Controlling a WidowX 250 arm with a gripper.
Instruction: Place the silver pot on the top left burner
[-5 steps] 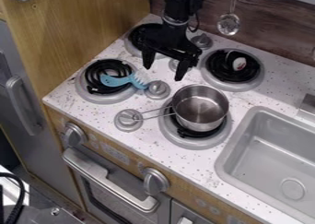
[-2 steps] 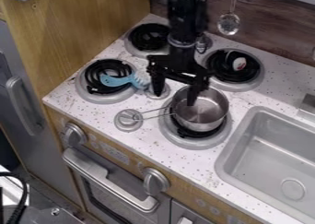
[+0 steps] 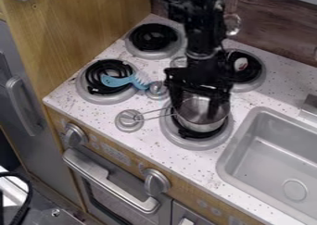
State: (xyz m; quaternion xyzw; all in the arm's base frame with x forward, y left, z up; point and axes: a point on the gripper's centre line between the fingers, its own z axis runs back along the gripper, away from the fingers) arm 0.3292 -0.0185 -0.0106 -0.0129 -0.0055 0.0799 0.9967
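Looks like the grasping step, ahead of any lift or carry. Find the silver pot (image 3: 199, 127) on the front right burner (image 3: 197, 145), between the front edge of the tabletop (image 3: 192, 163) and the sink (image 3: 272, 150), roughly upright, with a wire handle (image 3: 158, 110) pointing left to a knob (image 3: 129, 121). Just over the pot, the tool (image 3: 195, 114), with fingers apart and reaching down about the bowl; cannot tell about contact with the rim. Next, calls for settling one finger inside and one outside the wall, closing firmly, then raising straight up before heading for the top left burner (image 3: 153, 37), near the back left corner of the tabletop. Probably wise to clear the knobs on the way, and to keep the handle from snagging on the blue brush (image 3: 116, 81). Then lower onto the coil and let go. By count: one pot, one handle, one tool with two fingers, one brush on the front left burner (image 3: 93, 95), one sink, four burners in all, three knobs in sight on the tabletop, two more on the front panel (image 3: 114, 152), and one small red and white thing (image 3: 241, 63) on the back right burner (image 3: 254, 81).
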